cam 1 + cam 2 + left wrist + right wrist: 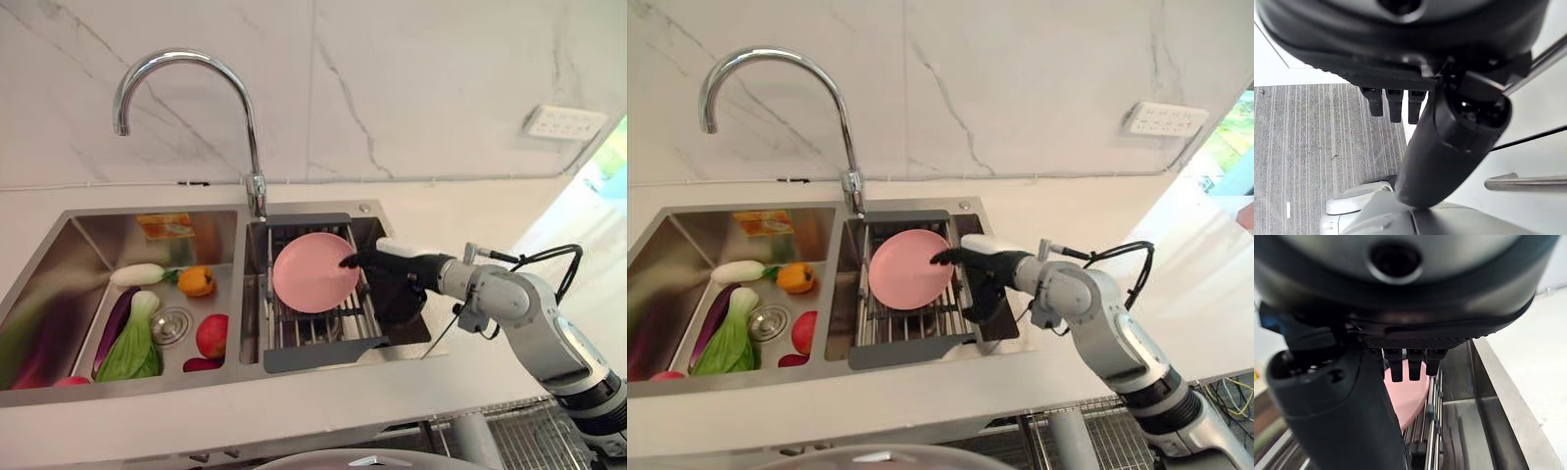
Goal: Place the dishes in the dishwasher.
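A pink plate [312,274] leans tilted in the metal dish rack [315,335] that sits in the sink's right basin. My right hand [397,279] reaches in from the right, its dark fingers [349,261] stretched out over the plate's right rim and its white-covered back above. In the right wrist view the plate [1411,396] shows just past the straight fingers [1409,363], and the hand looks open, not closed around the rim. My left hand [1396,104] hangs relaxed over grey floor in the left wrist view.
A tall curved faucet [245,117] stands between the basins. The left basin [78,255] holds bok choy [132,345], an eggplant, an orange pepper [196,281] and a red apple [213,335]. White counter surrounds the sink. A wire rack [529,439] shows below the counter at lower right.
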Tool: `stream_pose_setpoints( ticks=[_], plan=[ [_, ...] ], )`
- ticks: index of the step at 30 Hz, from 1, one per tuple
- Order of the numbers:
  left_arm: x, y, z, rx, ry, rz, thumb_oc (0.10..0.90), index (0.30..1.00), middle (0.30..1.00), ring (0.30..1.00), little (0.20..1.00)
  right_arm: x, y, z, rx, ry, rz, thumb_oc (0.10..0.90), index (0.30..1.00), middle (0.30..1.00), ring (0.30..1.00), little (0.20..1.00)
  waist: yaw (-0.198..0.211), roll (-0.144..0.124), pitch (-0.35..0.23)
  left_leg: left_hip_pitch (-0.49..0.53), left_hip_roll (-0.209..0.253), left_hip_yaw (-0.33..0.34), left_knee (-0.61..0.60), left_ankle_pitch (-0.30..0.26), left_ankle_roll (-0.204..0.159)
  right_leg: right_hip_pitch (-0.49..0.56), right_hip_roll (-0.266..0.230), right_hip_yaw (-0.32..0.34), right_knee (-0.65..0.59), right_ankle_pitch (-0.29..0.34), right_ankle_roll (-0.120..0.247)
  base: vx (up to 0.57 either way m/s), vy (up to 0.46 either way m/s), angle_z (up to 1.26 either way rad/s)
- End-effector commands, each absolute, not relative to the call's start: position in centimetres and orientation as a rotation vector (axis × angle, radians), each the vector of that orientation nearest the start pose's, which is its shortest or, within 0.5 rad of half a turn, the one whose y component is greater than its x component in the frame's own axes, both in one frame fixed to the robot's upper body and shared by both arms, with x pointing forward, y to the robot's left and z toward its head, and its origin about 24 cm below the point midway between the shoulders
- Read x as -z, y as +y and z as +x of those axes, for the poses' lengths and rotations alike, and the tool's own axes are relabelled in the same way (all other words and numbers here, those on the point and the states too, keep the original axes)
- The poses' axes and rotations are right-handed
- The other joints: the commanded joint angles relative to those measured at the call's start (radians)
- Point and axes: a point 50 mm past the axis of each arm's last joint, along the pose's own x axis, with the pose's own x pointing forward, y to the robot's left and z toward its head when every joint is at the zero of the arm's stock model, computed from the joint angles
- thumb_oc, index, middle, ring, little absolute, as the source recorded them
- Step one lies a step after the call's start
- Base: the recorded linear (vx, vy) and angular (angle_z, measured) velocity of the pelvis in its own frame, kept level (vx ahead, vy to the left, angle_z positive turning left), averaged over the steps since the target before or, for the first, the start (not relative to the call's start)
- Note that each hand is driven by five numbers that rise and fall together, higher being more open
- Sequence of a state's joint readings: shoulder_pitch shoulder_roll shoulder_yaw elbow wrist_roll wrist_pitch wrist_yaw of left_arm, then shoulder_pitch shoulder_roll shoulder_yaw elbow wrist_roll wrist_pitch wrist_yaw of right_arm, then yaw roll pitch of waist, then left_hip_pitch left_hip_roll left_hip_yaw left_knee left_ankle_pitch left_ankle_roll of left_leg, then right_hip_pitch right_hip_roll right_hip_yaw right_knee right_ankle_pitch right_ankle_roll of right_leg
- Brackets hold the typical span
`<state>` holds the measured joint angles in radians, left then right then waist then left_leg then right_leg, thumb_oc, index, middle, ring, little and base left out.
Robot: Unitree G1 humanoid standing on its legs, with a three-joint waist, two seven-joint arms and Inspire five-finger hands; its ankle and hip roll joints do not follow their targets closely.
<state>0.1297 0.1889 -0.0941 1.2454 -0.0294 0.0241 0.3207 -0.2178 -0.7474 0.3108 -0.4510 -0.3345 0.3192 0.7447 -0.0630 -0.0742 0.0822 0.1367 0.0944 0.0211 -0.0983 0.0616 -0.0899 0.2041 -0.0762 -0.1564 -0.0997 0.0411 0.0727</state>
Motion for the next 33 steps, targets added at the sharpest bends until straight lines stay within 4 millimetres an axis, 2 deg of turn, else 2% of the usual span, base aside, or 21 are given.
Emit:
stream_pose_setpoints(
  ticks=[1,4,5,7,17,26,30,33],
  plan=[
    [17.3,19.2,6.6,-0.208,1.282,0.381,0.8,0.9,0.9,0.9,0.9,-17.7,-14.7,25.4,-0.751,-0.16,-1.349,0.8,0.9,0.9,0.9,0.9,0.036,0.043,-0.009,0.025,0.038,0.066,0.011,-0.069,-0.043,-0.037,-0.069,-0.014,0.012,-0.043,0.072,0.0,0.0,0.0],
    [17.2,19.4,6.6,-0.207,1.283,0.394,0.8,0.9,0.9,0.9,0.9,-17.0,-14.7,25.6,-0.739,-0.179,-1.383,0.8,0.9,0.9,0.9,0.9,0.041,0.044,-0.005,0.025,0.035,0.06,0.011,-0.069,-0.043,-0.032,-0.073,-0.025,0.012,-0.045,0.073,0.0,0.0,0.0],
    [17.3,19.9,5.8,-0.201,1.307,0.397,0.8,0.9,0.9,0.9,0.9,-17.1,-14.4,25.3,-0.752,-0.197,-1.393,0.8,0.9,0.9,0.9,0.9,0.041,0.045,-0.003,0.026,0.034,0.058,0.011,-0.07,-0.042,-0.03,-0.073,-0.026,0.012,-0.047,0.073,0.0,0.006,0.04],
    [17.3,20.7,5.5,-0.215,1.319,0.405,0.8,0.9,0.9,0.9,0.9,-16.6,-14.6,26.0,-0.724,-0.196,-1.422,0.8,0.9,0.9,0.9,0.9,0.047,0.044,-0.002,0.026,0.032,0.054,0.011,-0.07,-0.042,-0.025,-0.075,-0.033,0.012,-0.051,0.074,0.0,0.002,0.05],
    [17.1,22.3,4.7,-0.272,1.338,0.455,0.8,0.9,0.9,0.9,0.9,-15.1,-12.4,26.1,-0.701,-0.406,-1.549,0.8,0.9,0.9,0.9,0.9,0.072,0.044,0.014,0.017,0.028,0.039,0.011,-0.064,-0.047,-0.021,-0.08,-0.057,0.012,-0.053,0.076,0.0,0.001,0.02],
    [17.0,22.1,5.3,-0.275,1.317,0.448,0.8,0.9,0.9,0.9,0.9,-13.9,-11.2,26.8,-0.706,-0.442,-1.546,0.8,0.9,0.9,0.9,0.9,0.081,0.039,0.02,0.005,0.028,0.028,0.011,-0.059,-0.05,-0.021,-0.079,-0.072,0.012,-0.057,0.075,0.0,0.001,0.07],
    [17.0,22.0,5.7,-0.274,1.304,0.445,0.8,0.9,0.9,0.9,0.9,-12.4,-10.9,27.5,-0.646,-0.483,-1.541,0.8,0.9,0.9,0.9,0.9,0.087,0.036,0.022,-0.001,0.028,0.019,0.011,-0.057,-0.052,-0.02,-0.077,-0.081,0.012,-0.059,0.073,0.0,0.001,0.08],
    [17.0,21.8,5.8,-0.269,1.302,0.443,0.8,0.9,0.9,0.9,0.9,-12.1,-10.9,27.7,-0.612,-0.514,-1.569,0.8,0.9,0.9,0.9,0.9,0.09,0.036,0.023,-0.002,0.029,0.019,0.011,-0.056,-0.053,-0.019,-0.076,-0.083,0.012,-0.06,0.072,-0.01,0.004,0.12]
  ],
)
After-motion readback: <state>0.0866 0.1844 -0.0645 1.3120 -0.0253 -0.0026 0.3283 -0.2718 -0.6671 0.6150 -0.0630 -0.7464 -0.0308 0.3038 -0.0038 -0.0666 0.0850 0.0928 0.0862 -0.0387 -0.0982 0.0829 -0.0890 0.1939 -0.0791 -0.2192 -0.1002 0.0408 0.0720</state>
